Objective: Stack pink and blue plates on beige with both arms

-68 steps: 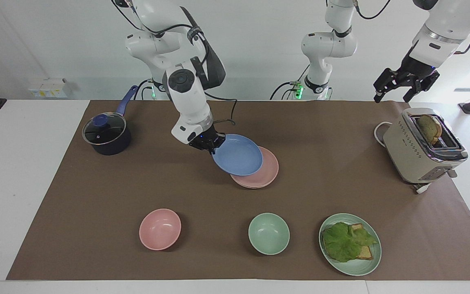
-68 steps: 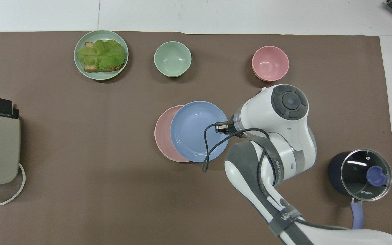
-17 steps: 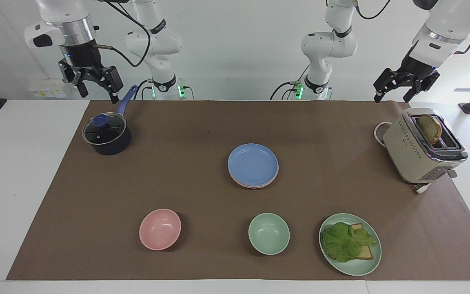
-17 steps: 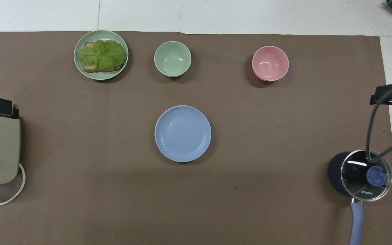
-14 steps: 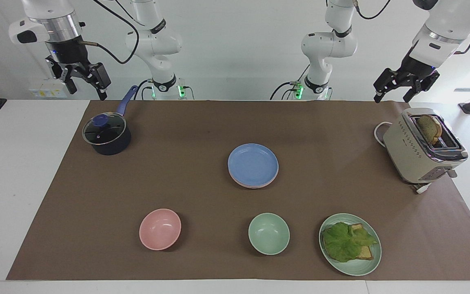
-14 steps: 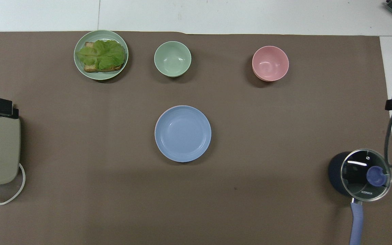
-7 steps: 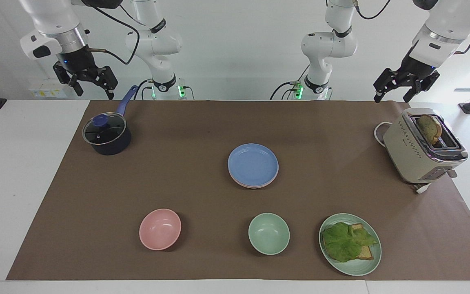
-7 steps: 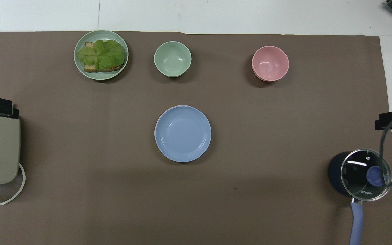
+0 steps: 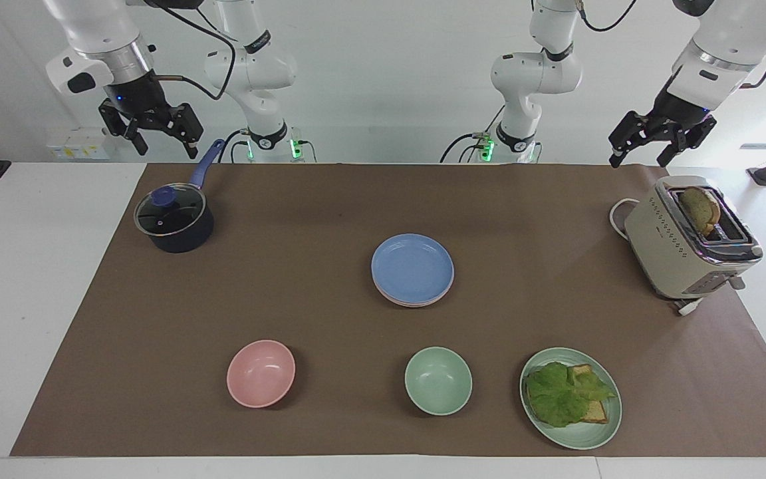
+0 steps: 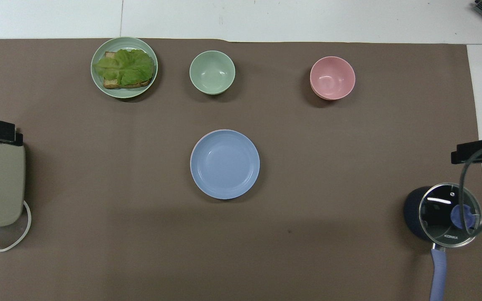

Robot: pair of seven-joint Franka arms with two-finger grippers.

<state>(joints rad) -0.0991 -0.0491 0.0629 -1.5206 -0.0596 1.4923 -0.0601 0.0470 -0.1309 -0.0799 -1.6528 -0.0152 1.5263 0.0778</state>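
The blue plate [image 9: 413,265] [image 10: 224,164] lies flat on top of a stack at the middle of the brown mat. Under it only the rim of the pink plate [image 9: 416,304] shows. The beige plate is hidden. My right gripper [image 9: 165,143] hangs open and empty in the air over the mat's edge by the pot. My left gripper [image 9: 643,150] waits open and empty in the air over the mat's corner beside the toaster. Neither gripper touches a plate.
A dark pot [image 9: 174,222] with a glass lid stands at the right arm's end, and a beige toaster [image 9: 689,239] holding bread at the left arm's end. Farther from the robots are a pink bowl [image 9: 260,373], a green bowl [image 9: 438,380] and a green plate [image 9: 596,436] with lettuce and toast.
The right gripper has let go of the blue plate, which now lies square on the pink one, and has drawn back up above the pot. The left arm has not moved.
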